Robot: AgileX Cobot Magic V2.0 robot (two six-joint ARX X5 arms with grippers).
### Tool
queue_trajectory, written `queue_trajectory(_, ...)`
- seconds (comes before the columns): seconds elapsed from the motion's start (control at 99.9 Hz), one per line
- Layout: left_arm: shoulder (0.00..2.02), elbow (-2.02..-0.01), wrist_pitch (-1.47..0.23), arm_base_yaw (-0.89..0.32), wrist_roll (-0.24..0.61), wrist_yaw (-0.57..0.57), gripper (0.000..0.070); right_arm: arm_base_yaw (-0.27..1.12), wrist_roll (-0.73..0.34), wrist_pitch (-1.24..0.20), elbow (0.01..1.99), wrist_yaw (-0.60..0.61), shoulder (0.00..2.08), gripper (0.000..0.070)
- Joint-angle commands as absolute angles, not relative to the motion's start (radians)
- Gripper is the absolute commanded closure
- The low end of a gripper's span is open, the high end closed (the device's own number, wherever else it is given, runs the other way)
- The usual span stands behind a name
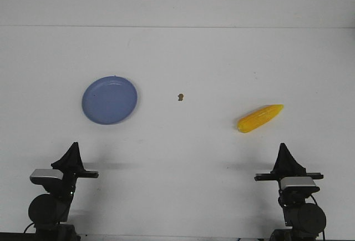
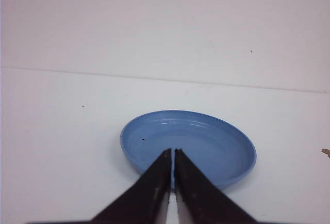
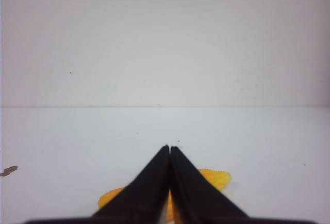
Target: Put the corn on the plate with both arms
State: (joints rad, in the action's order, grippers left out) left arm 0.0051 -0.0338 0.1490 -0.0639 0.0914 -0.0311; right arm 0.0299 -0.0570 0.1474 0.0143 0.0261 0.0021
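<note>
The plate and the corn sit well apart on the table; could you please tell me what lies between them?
Only a small brown speck lies on the white table between the plate and the corn, as the front view shows.

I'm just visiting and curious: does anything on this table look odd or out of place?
One thing: a small brown speck lies on the white table between the plate and the corn, like a stray crumb or chip. I cannot tell what it is. Otherwise the plate sits flat and empty, and the corn looks undamaged.
</note>
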Motion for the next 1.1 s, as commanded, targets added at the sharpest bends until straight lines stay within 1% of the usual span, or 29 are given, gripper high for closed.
queue_trajectory(0.0,0.003,-0.014,0.159,-0.066,0.091,-0.034,0.0684,0.03,-0.067,0.157,0.012,0.026,0.001,0.07)
queue_trajectory(0.651,0.003,-0.015,0.159,-0.066,0.093,-0.034,0.0684,0.03,-0.066,0.157,0.012,0.026,0.001,0.07)
queue_trajectory(0.731,0.003,-0.023,0.159,-0.066,0.107,-0.034,0.0684,0.03,-0.066,0.17,0.012,0.026,0.001,0.07)
queue_trajectory(0.881,0.003,-0.064,0.153,-0.066,0.176,-0.034,0.0684,0.03,-0.073,0.201,0.019,0.026,0.001,0.07)
queue_trajectory(0.961,0.007,-0.104,0.128,-0.066,0.208,-0.034,0.0684,0.03,-0.079,0.163,0.043,0.027,0.002,0.07)
queue_trajectory(1.091,0.047,-0.205,0.023,-0.065,0.225,-0.034,0.0684,0.03,-0.078,0.011,0.124,0.026,0.002,0.07)
